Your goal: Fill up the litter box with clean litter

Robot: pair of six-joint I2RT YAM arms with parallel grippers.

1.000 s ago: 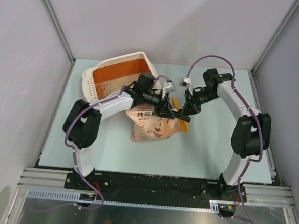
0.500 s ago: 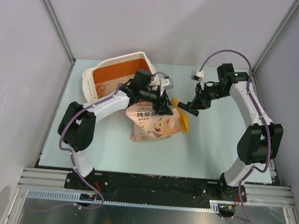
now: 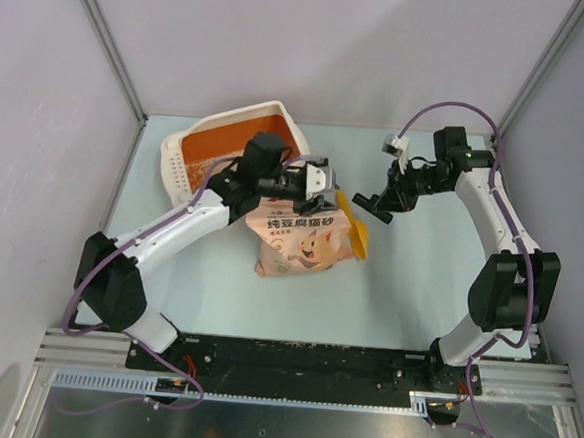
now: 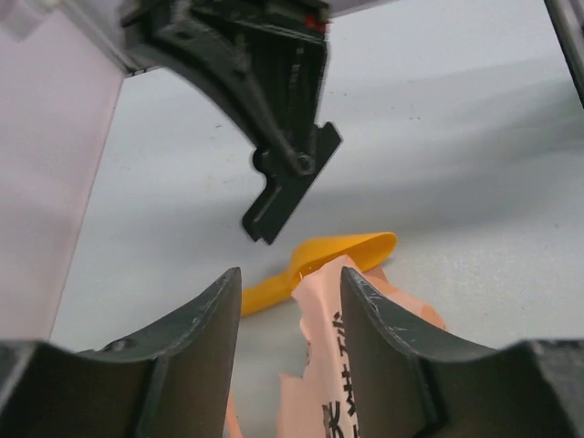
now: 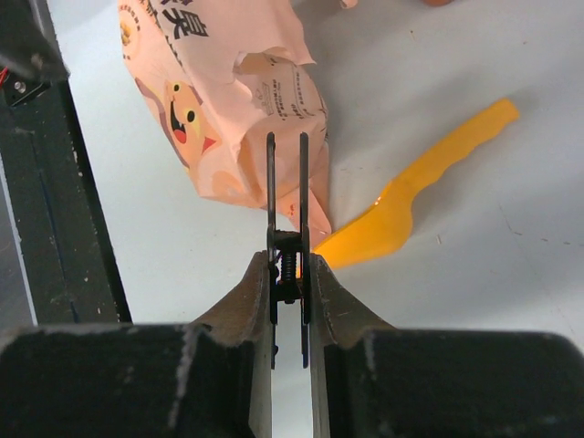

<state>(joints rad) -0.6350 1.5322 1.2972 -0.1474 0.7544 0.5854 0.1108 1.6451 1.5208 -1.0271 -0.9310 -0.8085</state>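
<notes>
- Fingers (image 4: 205, 319) of the left gripper (image 4: 287, 278) stand apart. We see the torn top edge of the pink bag (image 4: 365, 347) rising in the gap, close to the finger on the right of that view. We cannot tell whether it touches that finger.
- From above, the left gripper (image 3: 326, 186) hangs over the top end of the bag (image 3: 296, 239), which lies flat on the table (image 3: 417, 288) with its printed face up.
- We find the right gripper (image 5: 287, 265) clenched on a thin black clip (image 5: 286, 182). The clip's two flat blades stick out past the fingertips, and a small spring sits between them.
- From above, the right gripper (image 3: 378, 203) hovers just right of the bag's top, facing the left gripper. The two are near each other but apart.
- An orange scoop (image 3: 356, 229) lies on the table against the bag's right edge, partly tucked under it in the right wrist view.
- The litter box (image 3: 280, 108) sits at the far left of the table, just behind the bag. The left arm reaches across in front of its near rim.
- We see the box's orange inside, but we cannot make out loose litter in it or at the bag's mouth.
</notes>
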